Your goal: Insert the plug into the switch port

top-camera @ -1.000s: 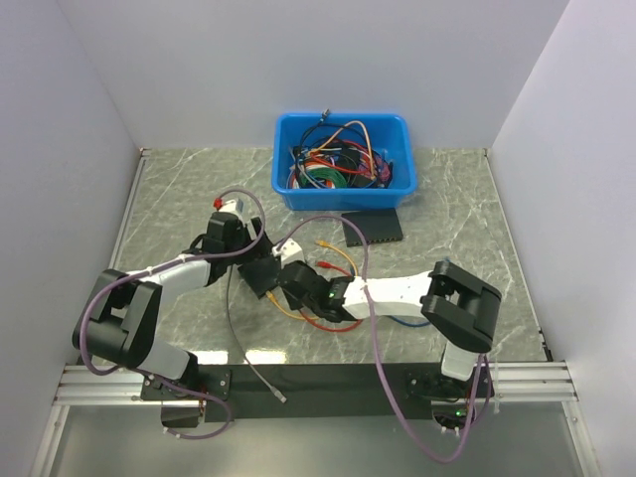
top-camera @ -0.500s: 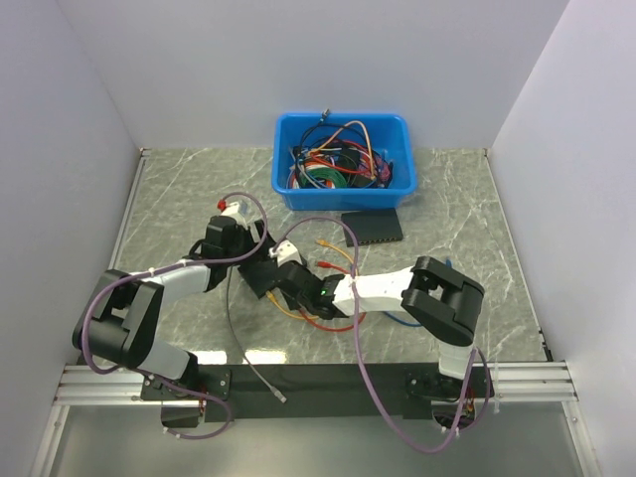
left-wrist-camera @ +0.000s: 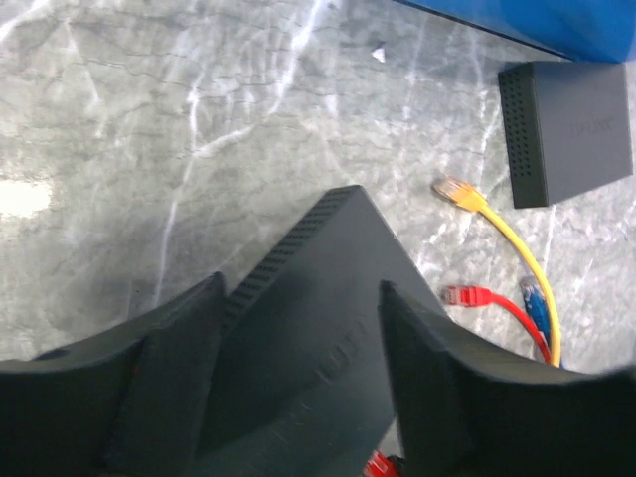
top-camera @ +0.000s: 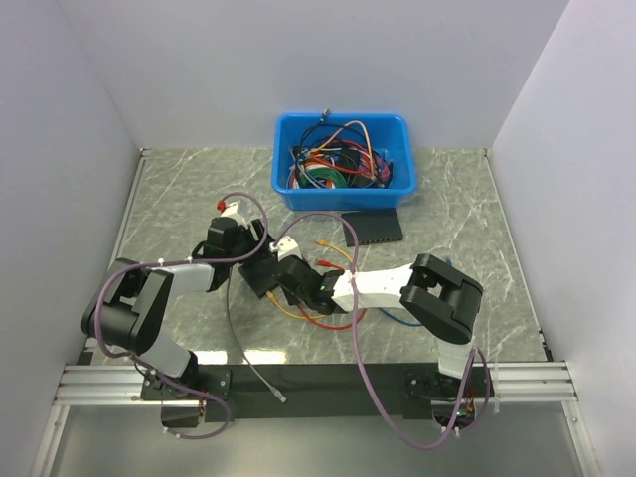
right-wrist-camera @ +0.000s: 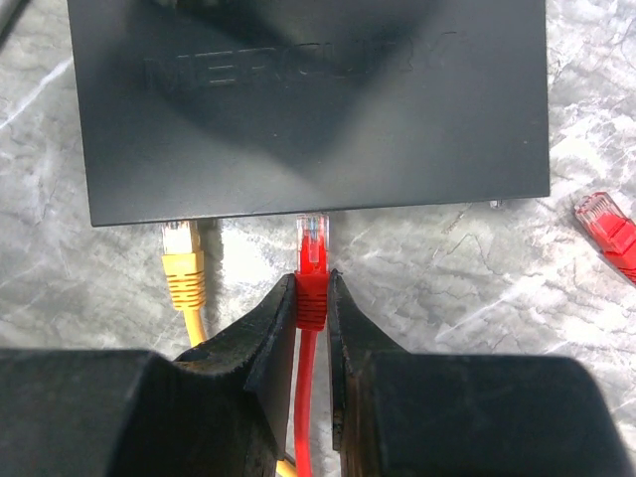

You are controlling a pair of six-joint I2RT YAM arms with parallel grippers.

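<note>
Black switch [left-wrist-camera: 298, 348] lies between the left fingers [left-wrist-camera: 179, 358], which are spread wide astride it; whether they clamp it I cannot tell. Right of them, the blue plug [left-wrist-camera: 533, 301] lies loose on the tabletop [left-wrist-camera: 149, 119]. The right fingers [right-wrist-camera: 281, 308] pinch a red plug [right-wrist-camera: 312, 270], its tip at the switch's edge.

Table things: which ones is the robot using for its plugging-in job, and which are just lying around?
Job: black switch, red plug pinched in the right pincer, left pincer straddling the switch.
Lying about: blue bin, second black box, loose yellow plug, loose red plug.
</note>
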